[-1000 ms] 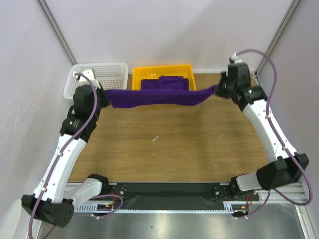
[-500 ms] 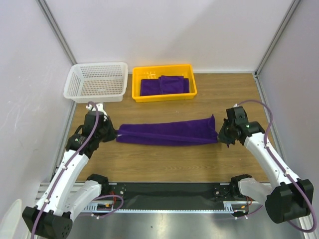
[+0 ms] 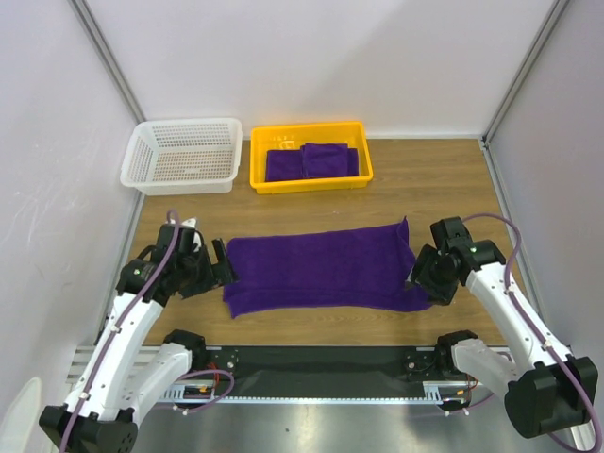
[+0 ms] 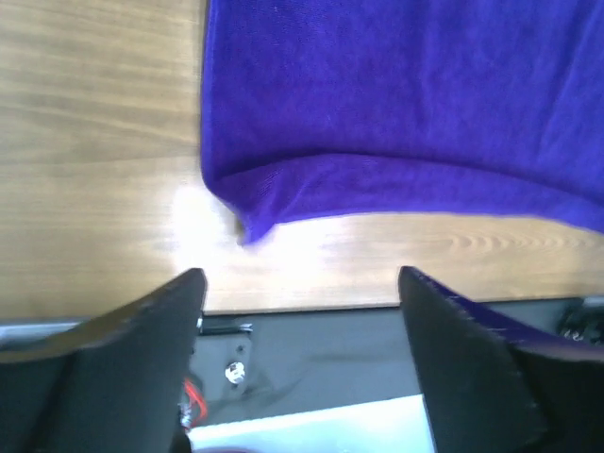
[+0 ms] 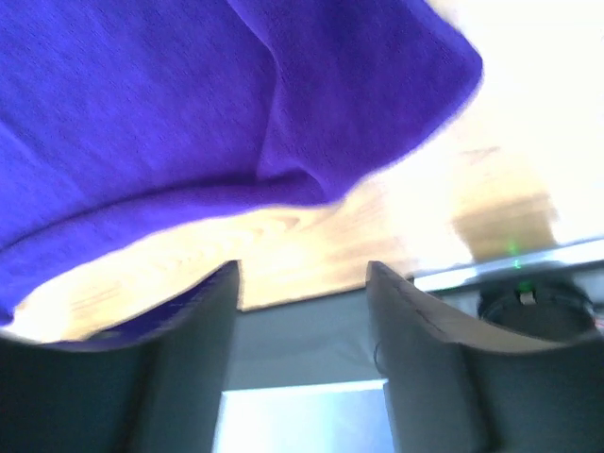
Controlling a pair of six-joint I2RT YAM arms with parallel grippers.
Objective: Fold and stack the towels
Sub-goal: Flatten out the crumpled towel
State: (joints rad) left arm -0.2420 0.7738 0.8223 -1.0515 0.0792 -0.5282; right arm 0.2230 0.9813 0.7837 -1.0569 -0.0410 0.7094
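A purple towel point(image 3: 321, 269) is lying spread flat along the counter's point(image 3: 377, 203) near edge, with more folded towels point(image 3: 311, 162) sitting in the yellow tray point(image 3: 260, 156) at the far edge. The left end effector point(image 3: 220, 263) and right end effector point(image 3: 420, 279) are standing open at the spread towel's ends, gripping nothing.

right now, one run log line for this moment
stage: towel spread on table | left hand: open, empty | right hand: open, empty | yellow tray: folded towels inside

table strip point(image 3: 311, 209) between towel point(image 3: 321, 269) and tray point(image 3: 311, 187), passable
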